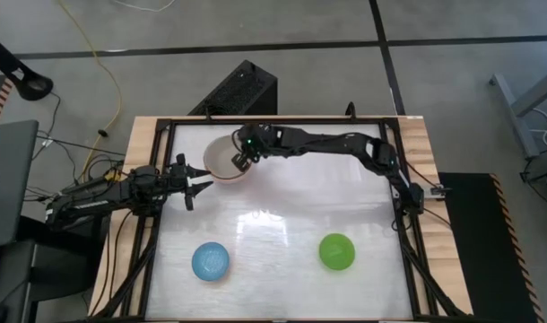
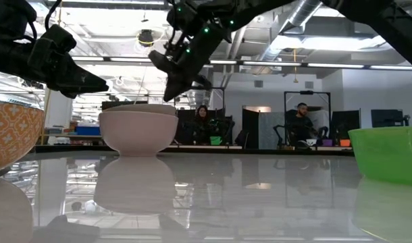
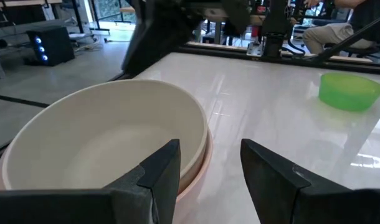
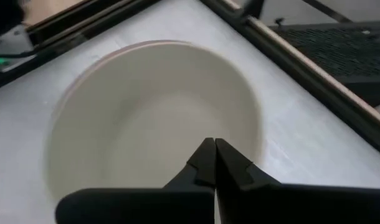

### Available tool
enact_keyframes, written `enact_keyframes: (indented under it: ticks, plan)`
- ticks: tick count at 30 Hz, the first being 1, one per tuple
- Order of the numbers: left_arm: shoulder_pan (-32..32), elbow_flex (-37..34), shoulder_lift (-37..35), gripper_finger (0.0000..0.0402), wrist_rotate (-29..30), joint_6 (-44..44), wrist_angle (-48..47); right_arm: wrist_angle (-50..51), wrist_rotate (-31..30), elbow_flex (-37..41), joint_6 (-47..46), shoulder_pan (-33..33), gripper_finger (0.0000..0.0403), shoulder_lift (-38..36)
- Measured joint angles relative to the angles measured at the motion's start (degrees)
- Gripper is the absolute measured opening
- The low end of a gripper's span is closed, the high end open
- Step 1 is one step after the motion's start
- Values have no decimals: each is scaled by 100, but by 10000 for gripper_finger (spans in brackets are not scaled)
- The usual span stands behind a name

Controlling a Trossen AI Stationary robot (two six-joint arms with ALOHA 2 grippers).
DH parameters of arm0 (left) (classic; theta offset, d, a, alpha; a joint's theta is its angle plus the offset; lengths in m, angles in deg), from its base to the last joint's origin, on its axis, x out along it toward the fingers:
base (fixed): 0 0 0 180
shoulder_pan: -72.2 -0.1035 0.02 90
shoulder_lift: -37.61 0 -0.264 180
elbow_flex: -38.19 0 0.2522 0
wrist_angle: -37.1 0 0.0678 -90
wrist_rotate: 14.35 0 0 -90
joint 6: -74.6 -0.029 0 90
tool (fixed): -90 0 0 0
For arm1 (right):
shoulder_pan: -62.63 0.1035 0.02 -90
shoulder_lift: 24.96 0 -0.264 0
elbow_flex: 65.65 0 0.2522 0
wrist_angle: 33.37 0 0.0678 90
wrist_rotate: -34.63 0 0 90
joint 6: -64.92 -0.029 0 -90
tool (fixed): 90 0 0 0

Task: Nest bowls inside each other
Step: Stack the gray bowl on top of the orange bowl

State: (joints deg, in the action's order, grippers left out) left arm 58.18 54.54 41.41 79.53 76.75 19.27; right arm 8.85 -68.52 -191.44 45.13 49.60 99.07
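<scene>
A stack of nested bowls (image 1: 221, 163) rests on its base at the table's far left: a grey-beige bowl (image 3: 109, 137) sits inside a pale pinkish-white one (image 2: 138, 135). A blue bowl (image 1: 210, 261) and a green bowl (image 1: 336, 252) stand apart near the front edge. My right gripper (image 1: 240, 161) hangs shut just above the stack's opening, clear of the rim (image 4: 215, 146). My left gripper (image 1: 200, 184) stands open and level at the stack's left side (image 3: 209, 149), with nothing between its fingers.
Black frame rails (image 1: 282, 121) border the white table top. Free room lies in the middle and to the right. In the low view a bowl with an orange patterned wall (image 2: 13, 135) shows at the left edge. People sit in the room beyond.
</scene>
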Motion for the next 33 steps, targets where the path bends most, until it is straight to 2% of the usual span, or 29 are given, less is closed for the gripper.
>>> enact_keyframes:
  ticks: [3, 7, 12, 16, 26, 33]
  plan:
    - [0, 0, 0, 158, 0, 0, -1, 16, 262, 0, -28, -162, 19, 0]
    - [0, -1, 0, 158, 0, 0, -1, 106, 787, -4, -107, -326, 8, 0]
    - [0, 0, 0, 158, 0, 0, 0, 294, 901, -4, -83, -332, 6, 4]
    - [-1, 0, 0, 158, 0, 0, -1, 287, 1311, -4, 8, -334, 5, 4]
    - [-2, 0, 2, 158, 0, 2, -1, 259, 1380, -1, -90, -427, 5, 297]
    - [-1, 0, 2, 158, 0, 0, 1, -4, 1431, -9, 22, -421, 5, 223]
